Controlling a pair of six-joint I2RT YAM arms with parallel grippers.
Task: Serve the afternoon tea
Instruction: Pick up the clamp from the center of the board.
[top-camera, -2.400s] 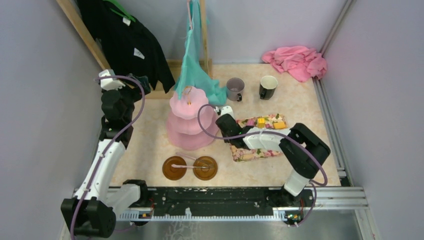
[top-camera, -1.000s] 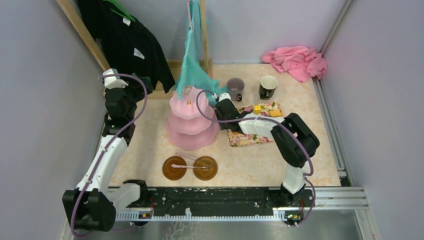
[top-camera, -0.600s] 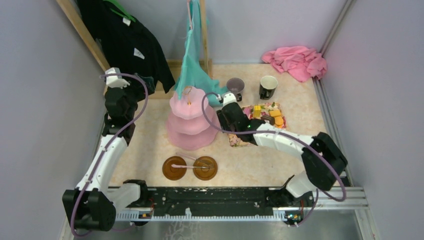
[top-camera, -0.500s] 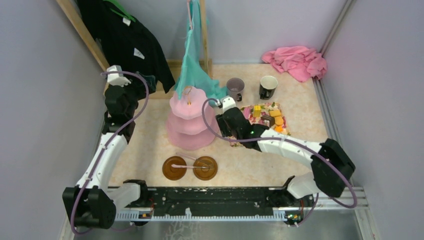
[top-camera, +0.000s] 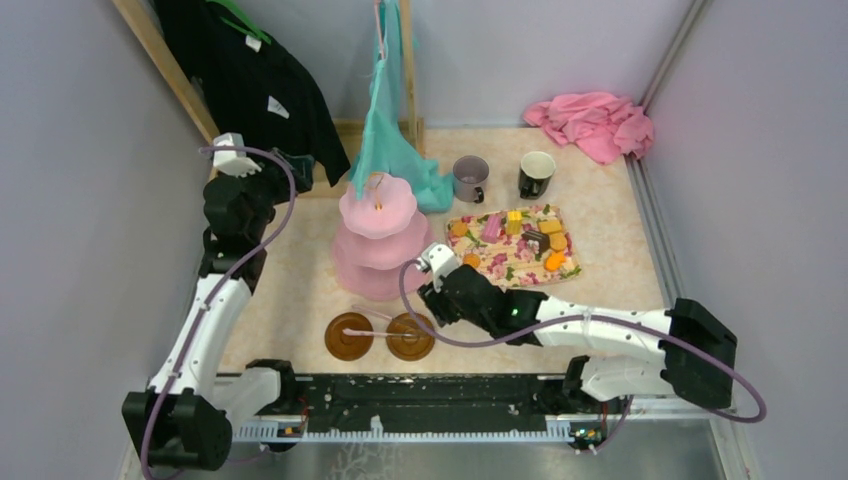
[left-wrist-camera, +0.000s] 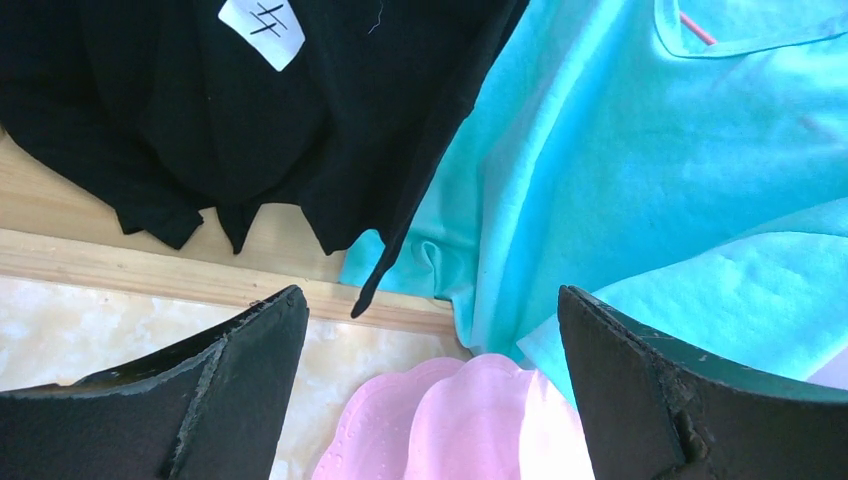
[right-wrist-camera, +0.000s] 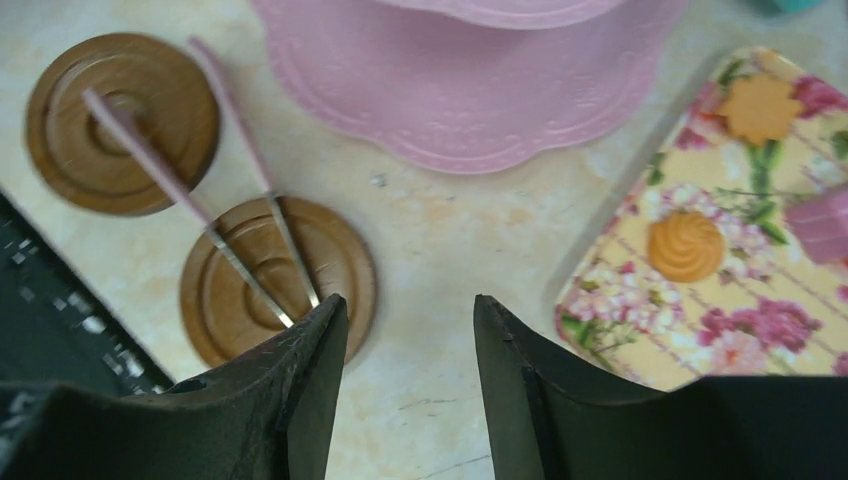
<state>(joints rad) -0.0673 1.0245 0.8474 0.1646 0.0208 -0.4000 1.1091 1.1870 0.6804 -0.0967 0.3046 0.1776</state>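
The pink three-tier stand (top-camera: 378, 240) rises left of centre, and its top tier (left-wrist-camera: 480, 420) shows under my left gripper (left-wrist-camera: 430, 300). That left gripper (top-camera: 272, 170) hangs open and empty, high by the black shirt. Small orange, yellow, pink and brown cakes (top-camera: 512, 236) lie on a floral tray (top-camera: 500, 272). Behind the tray are the grey mug (top-camera: 470, 178) and the black mug (top-camera: 536, 172). Two brown discs (top-camera: 350, 337) (top-camera: 411, 336) lie near the front. My right gripper (top-camera: 432, 292) (right-wrist-camera: 410, 305) is open and empty, low over bare table between the right disc (right-wrist-camera: 275, 280) and the tray (right-wrist-camera: 640, 300).
Two pink-handled utensils (right-wrist-camera: 140, 150) lie across the discs. Black clothing (top-camera: 250, 80) and teal fabric (top-camera: 385, 140) hang from a wooden frame behind the stand. A pink cloth (top-camera: 595, 122) is bunched in the far right corner. Grey walls close in both sides.
My right arm has drawn back from beside the grey mug toward the near edge, uncovering the tray. Its jaws have opened about halfway. The left arm has barely moved.
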